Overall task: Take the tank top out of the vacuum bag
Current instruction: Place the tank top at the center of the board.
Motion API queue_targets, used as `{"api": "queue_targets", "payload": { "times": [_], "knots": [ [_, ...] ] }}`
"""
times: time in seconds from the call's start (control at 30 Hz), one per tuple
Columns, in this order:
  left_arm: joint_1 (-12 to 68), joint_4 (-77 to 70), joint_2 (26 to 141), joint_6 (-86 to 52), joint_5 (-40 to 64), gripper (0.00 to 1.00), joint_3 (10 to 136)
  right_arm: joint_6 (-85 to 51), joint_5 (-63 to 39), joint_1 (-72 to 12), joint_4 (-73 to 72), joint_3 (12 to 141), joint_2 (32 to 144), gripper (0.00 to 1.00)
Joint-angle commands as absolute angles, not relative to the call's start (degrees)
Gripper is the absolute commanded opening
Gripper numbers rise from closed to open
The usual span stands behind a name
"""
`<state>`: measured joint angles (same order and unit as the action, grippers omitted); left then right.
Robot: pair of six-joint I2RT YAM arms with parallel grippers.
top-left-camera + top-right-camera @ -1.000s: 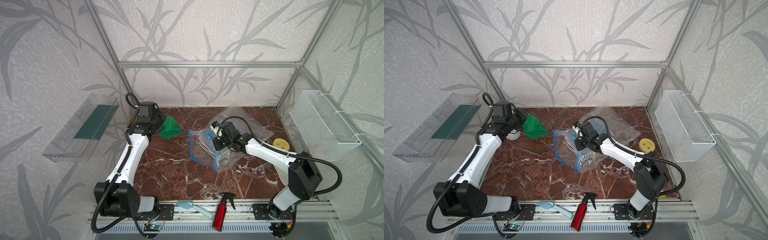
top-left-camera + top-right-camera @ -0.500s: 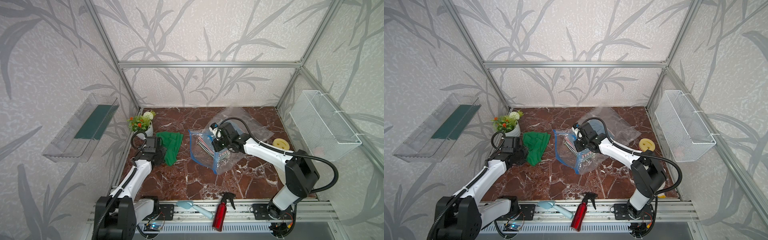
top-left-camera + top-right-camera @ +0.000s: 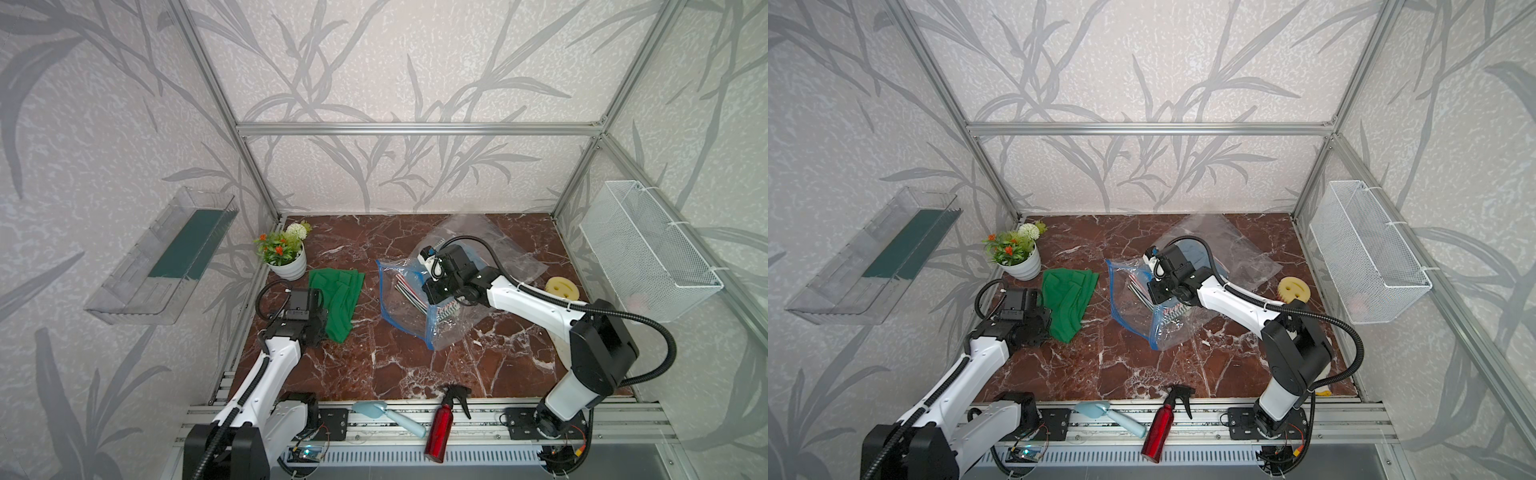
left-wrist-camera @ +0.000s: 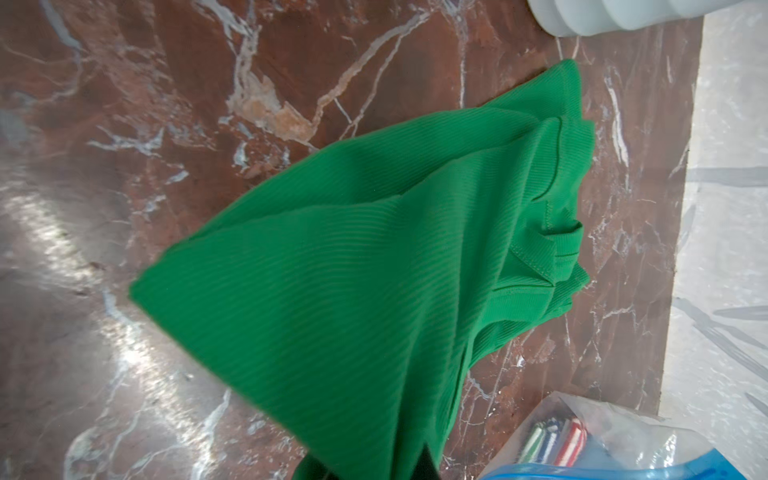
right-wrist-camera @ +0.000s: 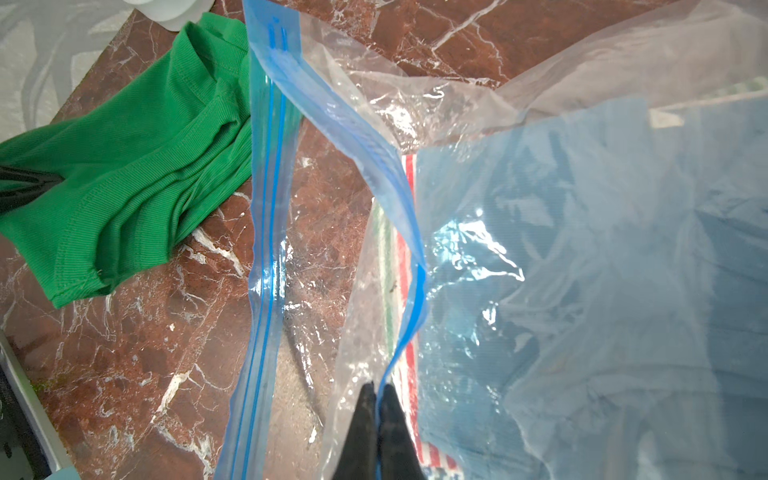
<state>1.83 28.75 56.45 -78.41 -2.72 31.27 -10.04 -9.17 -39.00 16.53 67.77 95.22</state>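
Note:
The green tank top (image 3: 338,297) (image 3: 1069,297) lies spread on the marble table left of the vacuum bag, fully outside it. My left gripper (image 3: 326,332) (image 3: 1048,332) is at the cloth's near end, shut on it; in the left wrist view the tank top (image 4: 374,270) fans out from the jaws (image 4: 370,473). The clear vacuum bag (image 3: 453,328) (image 3: 1133,299) (image 5: 582,249) lies mid-table, mouth gaping toward the left. My right gripper (image 5: 377,390) (image 3: 428,299) is shut on the upper lip with the blue zip strip (image 5: 266,208). Striped and blue cloth shows inside.
A white flower pot (image 3: 286,266) stands just behind the tank top. A yellow sponge (image 3: 561,286) lies at the right, below a wire basket (image 3: 648,266) on the wall. A red spray bottle (image 3: 442,424) and a pale blue scoop (image 3: 386,413) lie on the front rail.
My left arm came down from high at the back left toward the front, laying the tank top out flat on the table. The right gripper stayed on the bag's lip.

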Motion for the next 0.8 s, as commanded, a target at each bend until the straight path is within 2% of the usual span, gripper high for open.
{"api": "queue_targets", "payload": {
  "times": [0.0, 0.1, 0.27, 0.5, 0.63, 0.77],
  "knots": [
    [1.91, 33.68, 56.38, -79.42, -4.41, 0.17, 30.94, -10.55, -10.02, -38.85, 17.12, 68.13, 95.37, 0.00],
    [1.88, 36.45, 56.54, -78.13, -3.87, 0.31, 31.57, -10.48, -9.93, -38.87, 16.83, 67.68, 95.34, 0.00],
    [2.55, 44.82, 54.11, -75.80, -6.06, 0.44, 33.56, -10.12, -9.67, -38.85, 16.53, 67.12, 95.27, 0.00],
    [6.37, 48.86, 52.22, -64.87, -5.83, 0.44, 38.31, -10.06, -10.21, -38.85, 15.58, 66.94, 96.14, 0.00],
    [13.73, 48.56, 63.10, -53.97, -3.27, 0.40, 42.79, -10.28, -10.68, -38.85, 15.12, 66.73, 96.59, 0.00],
    [23.13, 51.35, 70.81, -50.57, -6.97, 0.39, 46.82, -10.33, -10.68, -38.87, 15.55, 66.45, 96.14, 0.00]
  ]
}}
